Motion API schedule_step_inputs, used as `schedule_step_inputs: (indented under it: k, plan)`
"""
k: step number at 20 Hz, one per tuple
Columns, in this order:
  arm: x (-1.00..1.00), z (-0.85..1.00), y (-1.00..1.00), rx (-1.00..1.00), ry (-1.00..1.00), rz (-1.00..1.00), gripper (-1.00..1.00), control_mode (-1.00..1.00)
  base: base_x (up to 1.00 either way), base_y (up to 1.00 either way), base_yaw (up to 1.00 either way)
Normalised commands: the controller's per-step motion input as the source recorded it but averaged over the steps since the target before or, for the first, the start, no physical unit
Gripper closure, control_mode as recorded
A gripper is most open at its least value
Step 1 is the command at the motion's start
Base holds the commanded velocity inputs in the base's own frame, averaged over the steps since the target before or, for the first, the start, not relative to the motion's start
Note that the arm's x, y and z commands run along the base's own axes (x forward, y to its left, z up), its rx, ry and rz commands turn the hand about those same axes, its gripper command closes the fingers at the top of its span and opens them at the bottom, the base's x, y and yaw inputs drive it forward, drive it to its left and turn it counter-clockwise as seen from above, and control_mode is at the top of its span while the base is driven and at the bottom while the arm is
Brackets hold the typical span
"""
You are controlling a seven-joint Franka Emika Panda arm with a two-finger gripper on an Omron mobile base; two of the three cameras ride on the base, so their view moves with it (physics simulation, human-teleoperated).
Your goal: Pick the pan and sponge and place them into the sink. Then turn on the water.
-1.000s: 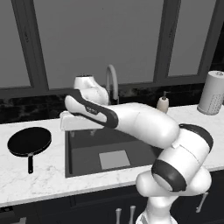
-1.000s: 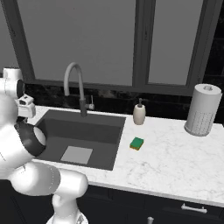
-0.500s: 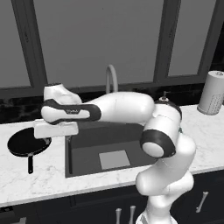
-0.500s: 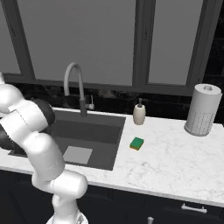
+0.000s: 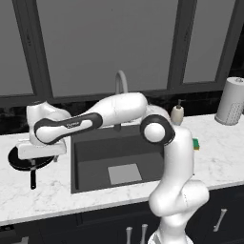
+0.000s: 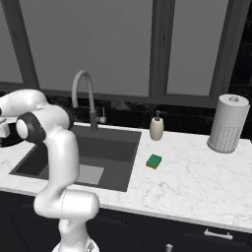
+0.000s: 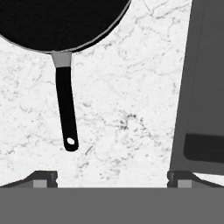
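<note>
marble counter (image 5: 52,190), left of sink (image 5: 95,152): pan (image 5: 28,159) lies flat, handle toward you. your arm has swung from above the sink to over it, gripper (image 7: 111,177) spread wide, empty. sponge (image 6: 154,161) waits right of sink. pan pickup comes next.

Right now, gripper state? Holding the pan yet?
Gripper: open, jaws wide apart, holding nothing. It hangs above the counter beside the pan, not touching its handle.
</note>
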Motion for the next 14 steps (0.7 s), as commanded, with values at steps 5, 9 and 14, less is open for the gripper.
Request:
schedule_step_inputs:
  k: [5, 9, 14]
  plan:
    - [0.19, -0.29, 0.57, -0.01, 0.00, 0.00, -1.00, -1.00, 0.00, 0.00, 0.00]
    - [0.10, -0.16, 0.33, 0.00, 0.00, 0.00, -1.00, -1.00, 0.00, 0.00, 0.00]
    - [0.01, -0.08, 0.08, 0.00, 0.00, 0.00, -1.00, -1.00, 0.00, 0.00, 0.00]
